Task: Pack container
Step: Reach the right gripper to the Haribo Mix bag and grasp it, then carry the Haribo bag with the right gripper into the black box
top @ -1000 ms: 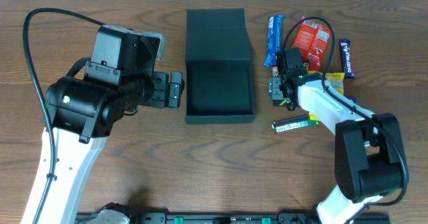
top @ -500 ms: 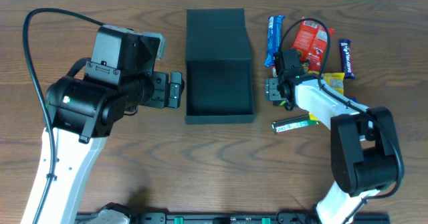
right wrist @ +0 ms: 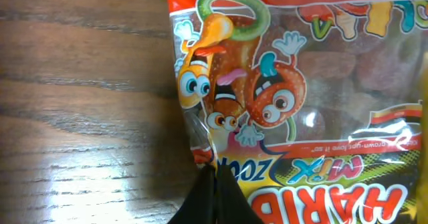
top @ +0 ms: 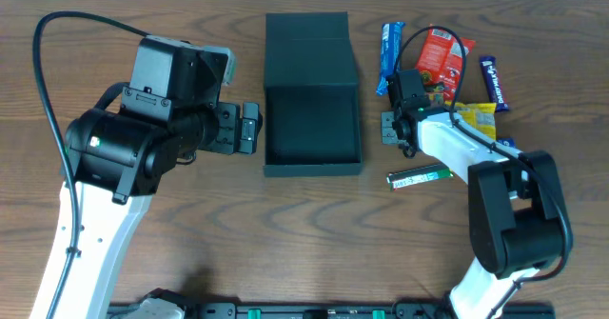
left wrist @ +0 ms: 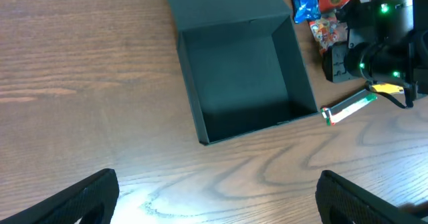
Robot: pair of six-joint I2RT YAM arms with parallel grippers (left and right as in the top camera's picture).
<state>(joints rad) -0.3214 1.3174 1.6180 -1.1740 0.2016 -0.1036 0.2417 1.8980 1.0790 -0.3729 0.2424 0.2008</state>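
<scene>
Container [top: 312,129]: lid open, placed centrally on the worktop [top: 190,252], nearer the far edge.
Left gripper [top: 251,129]: jaws spread, held just beside the container's left wall.
Right gripper [right wrist: 214,184]: jaws pinched on the gummy packet [right wrist: 287,83].

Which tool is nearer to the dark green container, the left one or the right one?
Left. The left tool sits just beside the container, at its left wall; the right tool is farther off, past its right wall.
</scene>
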